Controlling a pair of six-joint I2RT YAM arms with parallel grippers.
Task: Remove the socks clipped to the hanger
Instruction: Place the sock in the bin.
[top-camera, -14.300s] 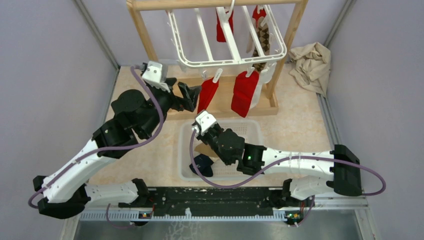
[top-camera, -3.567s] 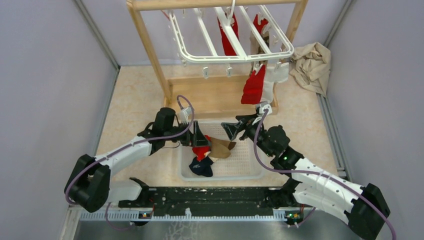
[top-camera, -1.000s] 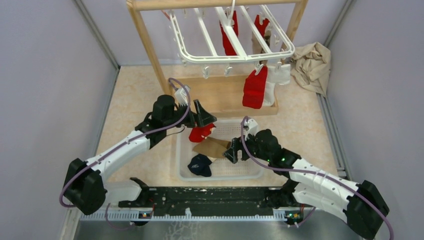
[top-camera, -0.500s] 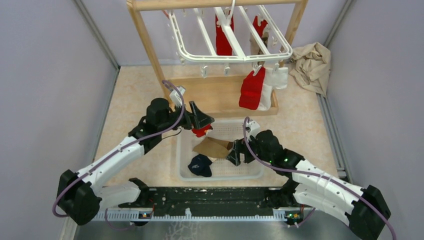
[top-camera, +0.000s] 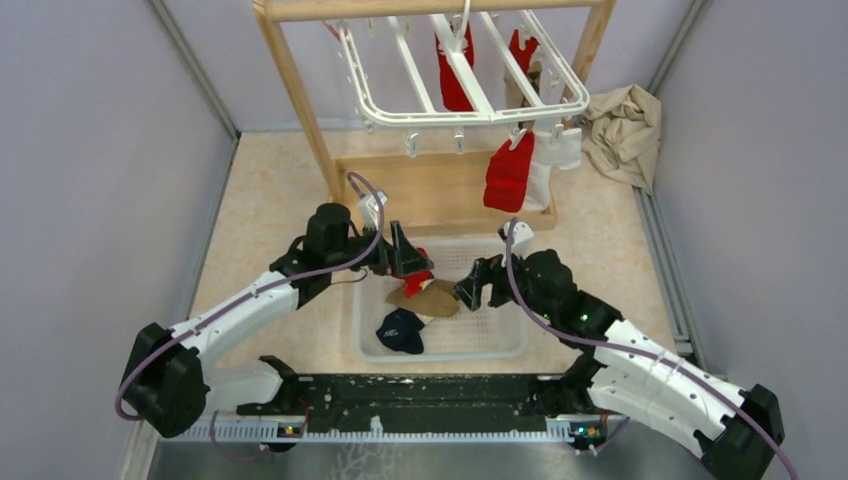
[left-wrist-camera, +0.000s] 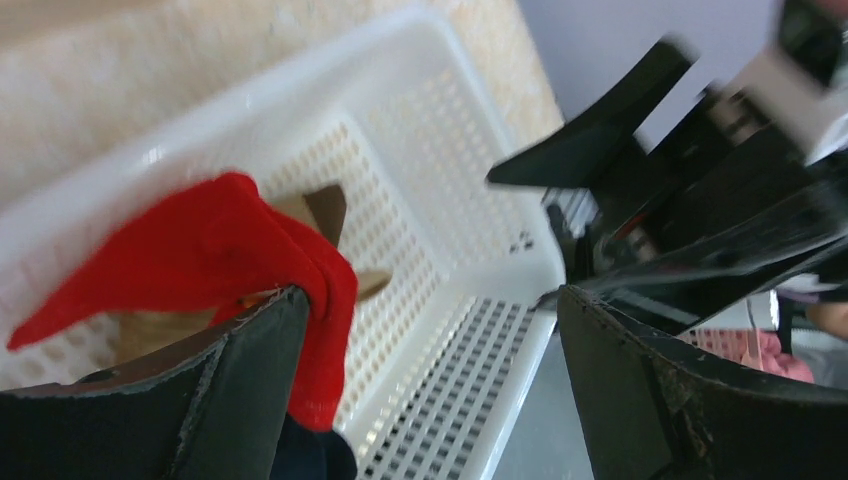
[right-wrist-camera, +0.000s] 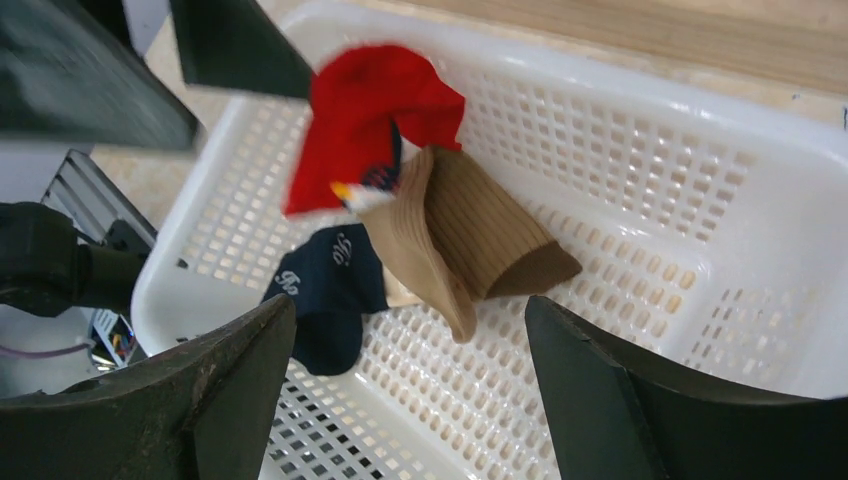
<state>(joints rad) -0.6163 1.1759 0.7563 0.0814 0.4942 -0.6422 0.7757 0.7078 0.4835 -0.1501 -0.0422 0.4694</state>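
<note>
Drop-off over white basket (top-camera: 490, 325)
Left gripper (top-camera: 405, 258) gapes fully, red sock (left-wrist-camera: 220, 240) draped on 1 jaw, unpinched; let it slide clear before rising. Right gripper (right-wrist-camera: 408, 305) is wide, empty; more socks (top-camera: 510, 172) hang clipped on the hanger (top-camera: 470, 115).

The counter (top-camera: 270, 200) is overlooked from high above its near edge, facing far. The white basket (top-camera: 495, 320) is viewed closely from the left by the left wrist camera, from the right by the other, and is shared by all views.
</note>
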